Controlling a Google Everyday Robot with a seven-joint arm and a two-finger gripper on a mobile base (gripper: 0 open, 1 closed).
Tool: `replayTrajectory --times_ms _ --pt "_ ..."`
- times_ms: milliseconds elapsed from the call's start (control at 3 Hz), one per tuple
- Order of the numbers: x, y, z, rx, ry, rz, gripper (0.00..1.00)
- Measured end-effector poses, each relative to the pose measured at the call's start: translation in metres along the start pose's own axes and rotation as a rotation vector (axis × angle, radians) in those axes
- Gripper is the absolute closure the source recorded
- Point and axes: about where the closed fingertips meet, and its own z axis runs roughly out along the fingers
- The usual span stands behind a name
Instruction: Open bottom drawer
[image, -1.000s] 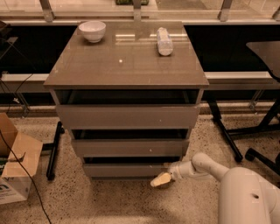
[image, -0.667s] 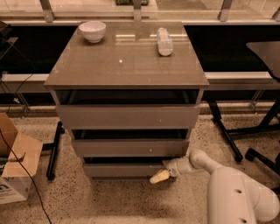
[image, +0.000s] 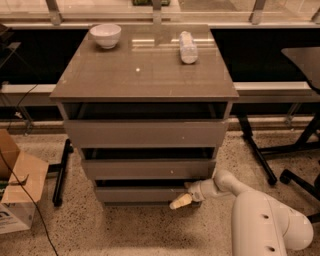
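Where the cabinet meets the speckled floor, the drawer (image: 142, 194) sits as the lowest, narrowest and shortest of three stacked fronts. Its face is a plain grey-brown panel, flat, with a dark strip showing along its top edge. The pincer (image: 182, 201) lies at about 4 o'clock from the drawer's middle, right at the lower right end of the front, its cream-coloured tip pointing toward 8 o'clock. It is against or just in front of the panel, and I cannot tell which. It is almost fully open. The white arm (image: 227, 185) runs away from it toward 4 o'clock into a bulky white body (image: 267, 226) at the bottom right.

Above the drawer come the mid-width front (image: 149, 169) and then the widest front (image: 145, 133), each with a dark gap over it. The glossy grey-brown surface (image: 145, 72) tops the cabinet. On it a white bowl (image: 105, 35) stands at 11 o'clock, and a pale bottle-like object (image: 188, 47) lies on its side at 1 o'clock, well apart from the bowl.

At 9 o'clock from the drawer a cardboard box (image: 20, 192) rests on the floor. Dark print on its lower side cannot be read. A black stand leg (image: 61, 172) lies between the box and the cabinet.
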Motion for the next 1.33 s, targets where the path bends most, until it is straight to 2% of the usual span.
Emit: replayTrajectory --times_ms 333,1000,1333 --pt "-0.002 0.002 -0.002 0.0 0.0 0.001 0.18" --pt "0.001 0.011 0.003 -0.021 0.003 0.017 0.64" --pt "0.025 0.039 0.04 -0.081 -0.013 0.064 0.63"
